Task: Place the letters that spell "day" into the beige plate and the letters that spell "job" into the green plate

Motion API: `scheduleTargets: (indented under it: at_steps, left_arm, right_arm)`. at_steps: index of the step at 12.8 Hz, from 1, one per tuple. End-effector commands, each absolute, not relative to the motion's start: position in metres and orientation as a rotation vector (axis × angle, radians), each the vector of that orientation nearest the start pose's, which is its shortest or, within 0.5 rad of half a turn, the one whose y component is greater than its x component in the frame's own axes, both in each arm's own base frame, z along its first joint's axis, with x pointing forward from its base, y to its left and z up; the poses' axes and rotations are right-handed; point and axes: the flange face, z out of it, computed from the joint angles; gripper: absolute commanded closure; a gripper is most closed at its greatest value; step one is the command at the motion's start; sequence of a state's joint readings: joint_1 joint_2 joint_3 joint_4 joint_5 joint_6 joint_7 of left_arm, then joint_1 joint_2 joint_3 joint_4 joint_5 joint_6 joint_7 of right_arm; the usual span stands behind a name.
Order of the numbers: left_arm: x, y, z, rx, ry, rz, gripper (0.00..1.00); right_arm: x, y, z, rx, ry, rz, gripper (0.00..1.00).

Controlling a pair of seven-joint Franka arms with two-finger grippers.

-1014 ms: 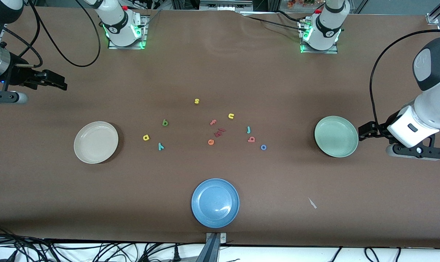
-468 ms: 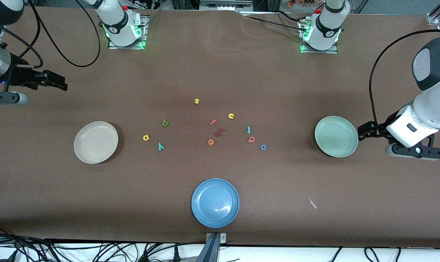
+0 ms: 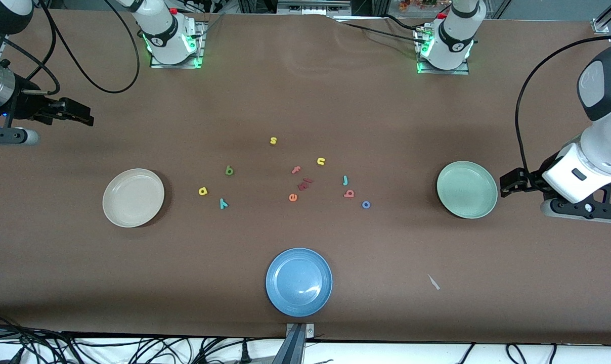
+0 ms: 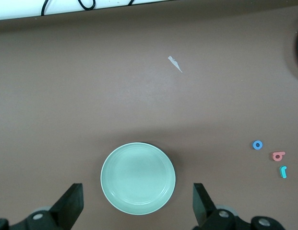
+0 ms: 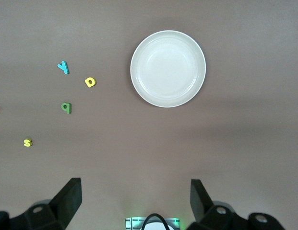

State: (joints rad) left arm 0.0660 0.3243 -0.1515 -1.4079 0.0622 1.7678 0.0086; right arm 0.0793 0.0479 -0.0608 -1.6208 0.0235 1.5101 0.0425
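You've got three round, shallow, smooth-looking plates on a matte brown table: the beige plate toward the right arm's end, the green plate toward the left arm's end, and a blue plate nearest the front camera. Between them lie tiny chunky letters: green "d", yellow "a" and teal "y" near the beige plate; teal "j", pink "b" and blue ring "o" closer to the green plate. Left gripper hangs just beside the green plate, fingers spread wide, holding nothing. Right gripper hangs over bare table, also spread wide and holding nothing.
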Motion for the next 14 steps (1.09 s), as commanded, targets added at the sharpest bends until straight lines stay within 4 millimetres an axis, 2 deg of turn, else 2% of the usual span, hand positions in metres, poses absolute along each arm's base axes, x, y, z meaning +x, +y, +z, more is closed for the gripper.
scheduleTargets:
  at_steps: [1,14]
  left_arm:
    - [0.6624,-0.0339,0.5297,-3.105,0.181,-0.069,0.00]
    - [0.6629,-0.0284,0.5228,-3.115,0.166,-0.049,0.00]
  right_arm:
    - [0.5566,0.0118,0.5709,-3.124,0.056,0.253,0.00]
    - [0.5570,0.0146,0.5678,-3.122,0.049,0.262,0.00]
